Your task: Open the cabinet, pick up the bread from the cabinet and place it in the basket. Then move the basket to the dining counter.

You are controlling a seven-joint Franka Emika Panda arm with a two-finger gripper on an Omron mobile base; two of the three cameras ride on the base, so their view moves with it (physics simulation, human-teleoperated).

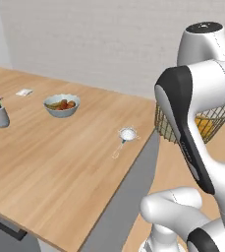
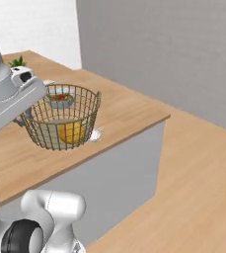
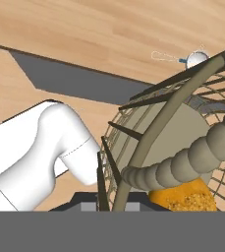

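The gripper (image 3: 106,197) is being kept nearly closed on the rim of the basket (image 2: 65,123), a thin wire of the rim being pinched between the jaws in the hand view. The basket is being held in the air at the edge of the dining counter (image 1: 60,162), with the bread (image 2: 72,132) lying on its beige bottom. The basket is judged to be light and stiff, though its wire is thin and smooth, so it may swing or slip about the pinch point; a rim grip is judged to be adequate provided it is being carried level. It is being seen as a round bowl of tan-brass mesh. The bread is appearing as a small golden-orange lump, probably soft and free to roll. A small strainer (image 1: 127,135) is lying on the counter nearby.
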